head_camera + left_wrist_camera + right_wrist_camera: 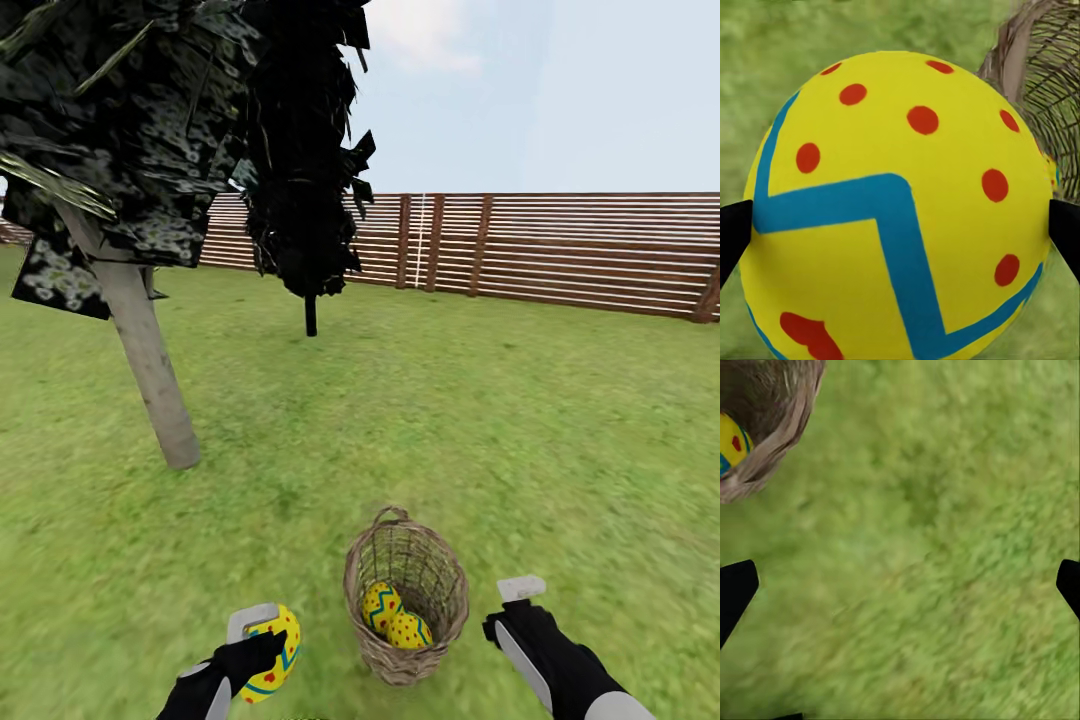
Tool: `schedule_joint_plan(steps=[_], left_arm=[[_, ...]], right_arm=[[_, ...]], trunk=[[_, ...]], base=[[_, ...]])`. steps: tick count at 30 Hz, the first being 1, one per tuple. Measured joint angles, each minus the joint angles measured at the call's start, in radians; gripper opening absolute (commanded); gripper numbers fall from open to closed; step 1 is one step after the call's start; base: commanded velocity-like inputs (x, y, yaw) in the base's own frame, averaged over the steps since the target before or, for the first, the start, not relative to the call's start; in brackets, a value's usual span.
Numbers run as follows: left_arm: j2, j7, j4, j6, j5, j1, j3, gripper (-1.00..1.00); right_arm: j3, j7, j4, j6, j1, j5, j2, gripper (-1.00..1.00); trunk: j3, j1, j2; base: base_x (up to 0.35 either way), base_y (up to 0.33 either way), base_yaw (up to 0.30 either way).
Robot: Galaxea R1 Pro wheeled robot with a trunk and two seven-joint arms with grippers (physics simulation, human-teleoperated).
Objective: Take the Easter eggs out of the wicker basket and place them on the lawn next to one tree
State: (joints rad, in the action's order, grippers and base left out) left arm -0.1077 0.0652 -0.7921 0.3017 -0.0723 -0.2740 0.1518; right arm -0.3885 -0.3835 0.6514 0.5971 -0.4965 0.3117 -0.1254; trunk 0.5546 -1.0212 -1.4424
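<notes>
Left gripper (262, 640) clamped on egg (272, 655), right gripper (520, 600) apart, apparently two eggs (395, 617) in basket (405, 590)

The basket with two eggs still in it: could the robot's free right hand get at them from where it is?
Probably yes. The right gripper hangs open and empty just beside the basket, whose mouth tilts open with both eggs exposed. Only the thin handle arches over the far rim.

A brown slatted fence (560, 250) closes off the far side under a pale blue sky (560, 90) with a thin cloud. At far centre stands an all-black tree (305, 150); its thin trunk seems to meet the ground just before the fence. Daylight is soft and even.
</notes>
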Motion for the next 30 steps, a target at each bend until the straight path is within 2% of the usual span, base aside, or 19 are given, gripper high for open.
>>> schedule_joint_plan(steps=[6,9,10,13,14,15,19,30], left_arm=[[0.0,0.0,0.0,0.0,0.0,0.0,0.0,-1.0],[0.0,0.0,0.0,0.0,0.0,0.0,0.0,-1.0],[0.0,-0.001,0.0,0.0,0.0,0.0,0.0,-1.0],[0.0,-0.001,0.0,0.0,0.0,0.0,0.0,-1.0],[0.0,-0.001,0.0,0.0,0.0,0.0,0.0,-1.0],[0.0,-0.001,0.0,-0.001,0.0,0.0,0.0,-1.0],[0.0,-0.002,0.0,0.0,0.0,0.0,0.0,-1.0],[0.0,-0.007,0.0,0.0,0.0,0.0,0.0,-1.0]], right_arm=[[0.003,0.0,0.0,0.0,0.0,0.002,-0.008,1.0],[0.006,0.016,0.001,0.0,0.0,0.004,-0.024,1.0],[0.008,0.072,0.002,0.003,0.0,0.004,-0.037,1.0],[0.012,0.337,0.004,0.011,0.0,0.009,-0.112,1.0],[0.011,0.397,0.005,0.012,0.0,0.015,-0.131,1.0],[0.01,0.423,0.005,0.011,0.0,0.015,-0.139,1.0],[0.01,0.439,0.004,0.009,0.0,0.011,-0.149,1.0],[0.012,0.439,0.001,0.007,0.0,0.008,-0.155,1.0]], trunk=[[0.0,0.0,0.0],[0.0,0.0,0.0],[0.0,0.0,0.0],[0.0,0.0,0.0],[0.0,0.0,0.0],[0.0,0.0,0.0],[0.0,0.0,0.0],[0.0,0.0,0.0]], base=[[0.0,0.341,0.293],[0.0,0.342,0.267],[0.0,0.342,0.088],[0.056,0.331,0.021],[0.203,0.281,0.003],[0.226,0.271,0.001],[0.244,0.26,0.0],[0.163,0.324,0.0]])
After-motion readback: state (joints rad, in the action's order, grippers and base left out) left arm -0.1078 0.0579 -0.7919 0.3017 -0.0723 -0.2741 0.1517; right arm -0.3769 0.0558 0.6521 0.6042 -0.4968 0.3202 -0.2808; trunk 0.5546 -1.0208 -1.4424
